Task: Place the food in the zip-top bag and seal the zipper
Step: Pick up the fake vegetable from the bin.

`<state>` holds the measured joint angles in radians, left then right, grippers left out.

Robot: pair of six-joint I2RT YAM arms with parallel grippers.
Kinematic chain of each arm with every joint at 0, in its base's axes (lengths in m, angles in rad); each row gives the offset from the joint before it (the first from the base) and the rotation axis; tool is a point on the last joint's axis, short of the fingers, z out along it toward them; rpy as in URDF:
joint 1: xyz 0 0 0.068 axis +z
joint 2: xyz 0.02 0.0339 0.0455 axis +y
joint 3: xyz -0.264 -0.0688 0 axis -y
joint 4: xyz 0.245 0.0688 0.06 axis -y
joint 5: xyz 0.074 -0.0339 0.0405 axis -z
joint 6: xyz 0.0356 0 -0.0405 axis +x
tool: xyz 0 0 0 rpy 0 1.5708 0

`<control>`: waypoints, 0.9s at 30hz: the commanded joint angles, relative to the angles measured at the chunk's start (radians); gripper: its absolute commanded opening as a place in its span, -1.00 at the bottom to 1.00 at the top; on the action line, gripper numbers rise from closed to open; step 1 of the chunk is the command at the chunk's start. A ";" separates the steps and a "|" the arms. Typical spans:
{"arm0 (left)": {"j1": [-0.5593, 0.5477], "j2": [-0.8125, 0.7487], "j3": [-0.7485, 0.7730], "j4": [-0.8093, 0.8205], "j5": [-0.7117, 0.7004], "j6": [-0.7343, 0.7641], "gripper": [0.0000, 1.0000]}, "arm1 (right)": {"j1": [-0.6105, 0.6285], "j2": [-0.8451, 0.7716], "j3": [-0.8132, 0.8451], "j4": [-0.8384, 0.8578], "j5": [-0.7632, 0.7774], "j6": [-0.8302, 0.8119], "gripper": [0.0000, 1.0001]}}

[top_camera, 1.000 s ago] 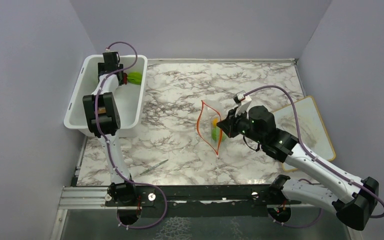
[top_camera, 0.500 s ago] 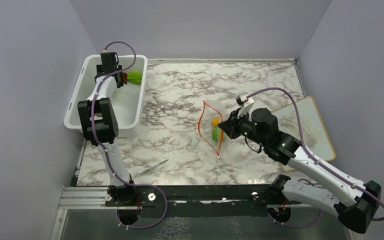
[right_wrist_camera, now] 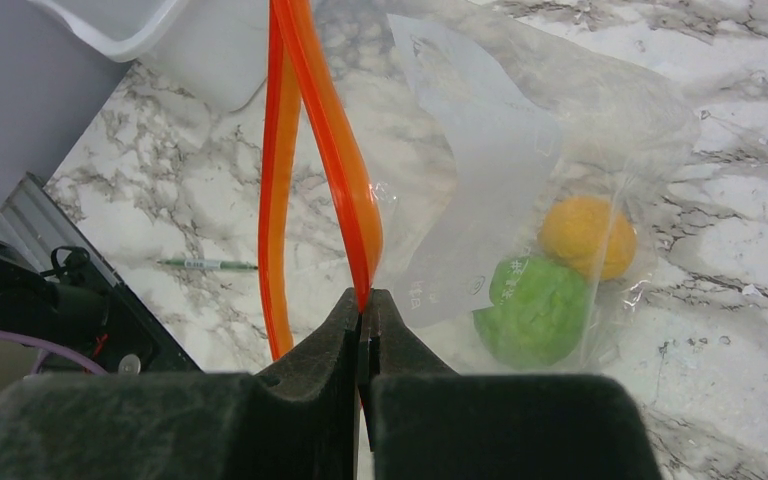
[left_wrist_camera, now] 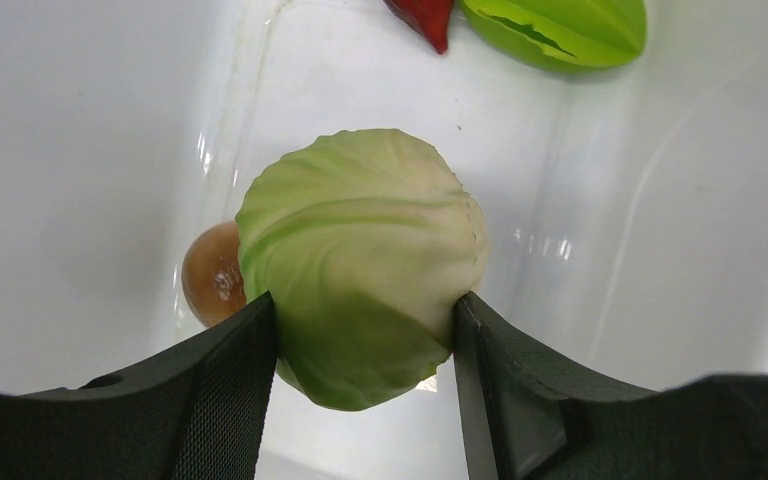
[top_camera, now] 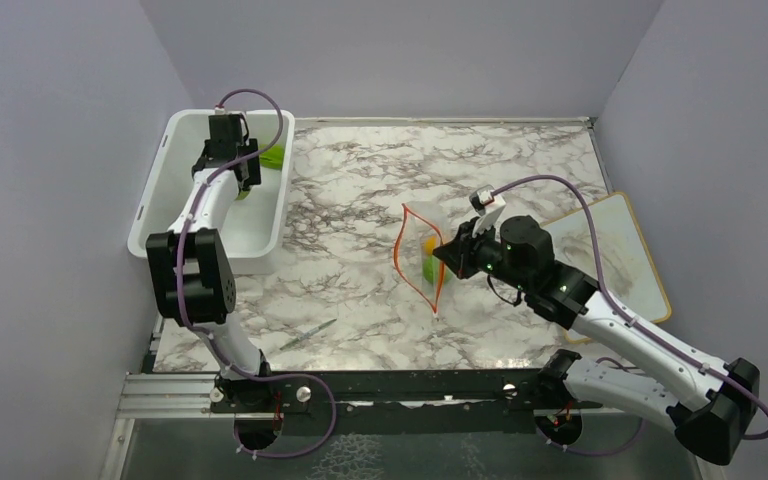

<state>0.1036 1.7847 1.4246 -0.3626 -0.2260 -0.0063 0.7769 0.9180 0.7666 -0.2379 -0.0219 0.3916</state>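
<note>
Pale green cabbage (left_wrist_camera: 360, 265): held above the floor of the white tub (top_camera: 160, 200) at the table's far left, lifted above a brown piece (left_wrist_camera: 212, 273).
Other food in tub: a dark red piece (left_wrist_camera: 422, 15) and a bright green piece (left_wrist_camera: 560, 25) lie farther along the floor.
Left claw (left_wrist_camera: 362, 310): pinching the cabbage, one finger against each side, low on the ball.
Bag (right_wrist_camera: 500, 130): mid-table, well apart from the tub, already holding an orange ball (right_wrist_camera: 585, 235) and a green ball (right_wrist_camera: 532, 310).
Zipper (right_wrist_camera: 335, 140): unsealed, its two lips bowed apart.
Right claw (right_wrist_camera: 362, 300): pressed together on one lip of the zipper, holding the mouth up.
Step in hand: probably taking the cabbage out for the bag.
Doing it well: keep the grip firm while rising, since the round ball could squirt out. Lift straight up clear of the tub wall, leave the brown piece behind, and carry the cabbage over the gap between the lips.
Risk: the mouth looks narrow for so wide a ball.
</note>
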 commanded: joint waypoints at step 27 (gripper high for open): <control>-0.116 -0.644 -0.253 -0.023 0.779 -0.417 -0.62 | -0.002 0.149 0.133 0.021 0.042 0.140 -0.99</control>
<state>0.0223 1.1870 1.2060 -0.4023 0.3073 -0.3256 0.7769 1.0378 0.8623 -0.2459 -0.0181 0.5003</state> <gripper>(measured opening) 0.572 0.013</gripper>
